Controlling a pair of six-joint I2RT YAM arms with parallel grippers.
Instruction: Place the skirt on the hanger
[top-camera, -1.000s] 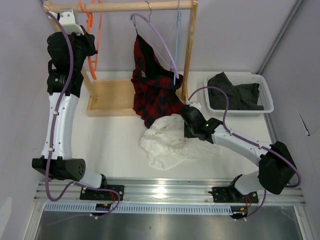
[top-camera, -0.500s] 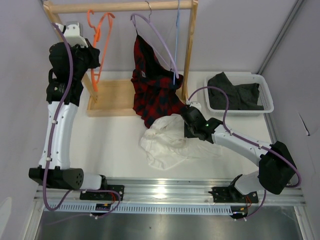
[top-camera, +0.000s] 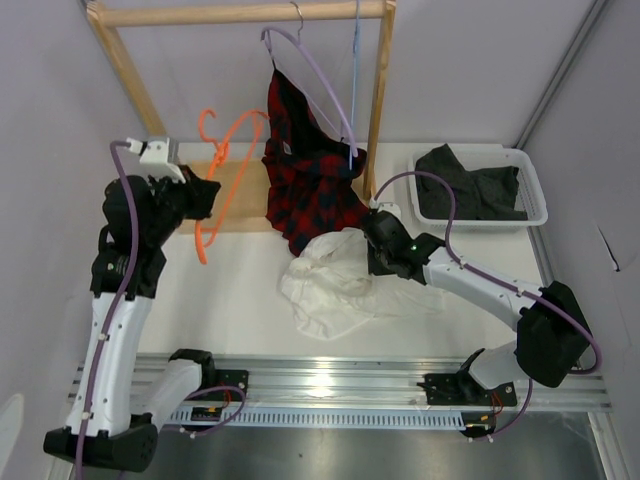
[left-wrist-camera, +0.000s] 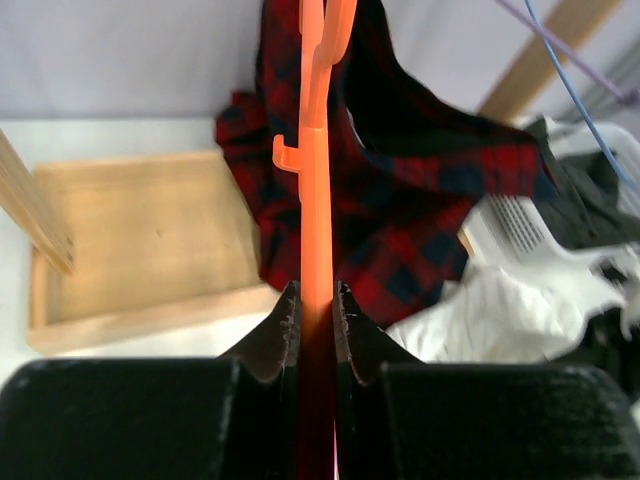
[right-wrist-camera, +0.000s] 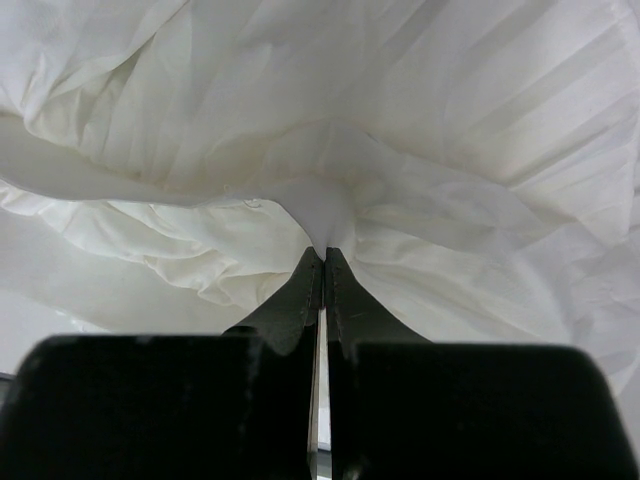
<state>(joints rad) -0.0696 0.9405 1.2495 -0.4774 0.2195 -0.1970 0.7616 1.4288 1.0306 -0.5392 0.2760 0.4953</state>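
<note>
white tabletop (top-camera: 230, 290) carries a wooden rack (top-camera: 240, 13) at its far edge, with a red-and-black plaid garment (top-camera: 310, 180) hanging from its rail. in front of the rack's left post the left gripper (left-wrist-camera: 316, 300) is clamped on the orange hanger (left-wrist-camera: 316, 180) — held in the air, clear of the rail. the white skirt (top-camera: 335, 280) lies crumpled just in front of the rack's right post, below the plaid hem — the right gripper (right-wrist-camera: 322, 262) pinches a fold of it.
</note>
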